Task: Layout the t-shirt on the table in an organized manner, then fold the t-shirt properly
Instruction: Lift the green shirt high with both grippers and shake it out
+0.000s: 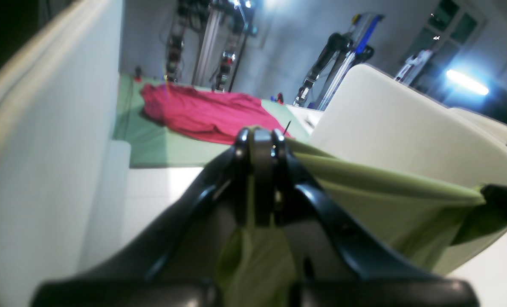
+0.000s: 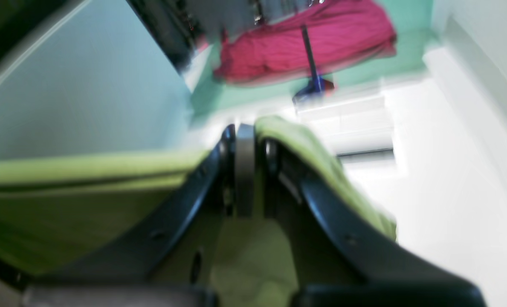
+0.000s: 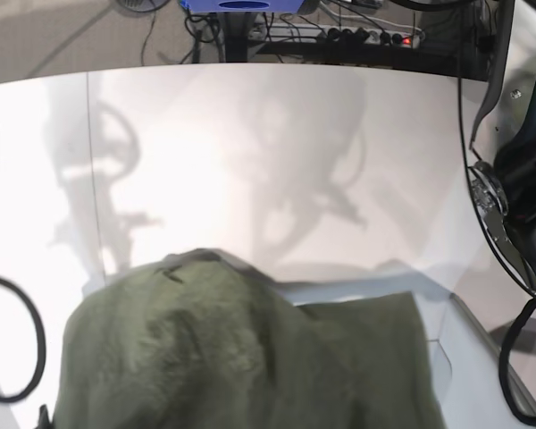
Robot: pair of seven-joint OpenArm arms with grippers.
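The olive-green t-shirt [image 3: 232,357] hangs bunched across the bottom of the base view, over the near part of the white table [image 3: 250,161]. It hides both grippers there. In the left wrist view my left gripper [image 1: 259,140] is shut on an edge of the t-shirt [image 1: 385,187]. From it the cloth runs taut to the right, to the other black gripper [image 1: 498,198]. The blurred right wrist view shows my right gripper [image 2: 244,132] shut on the t-shirt [image 2: 65,187], with cloth draped over one finger and stretching left.
A red cloth [image 1: 202,111] lies on a green mat beyond, near other robot rigs [image 1: 334,55]. White panels [image 1: 407,128] stand close by. In the base view an arm's base [image 3: 518,197] sits at the right, a black cable loop [image 3: 18,340] at the left.
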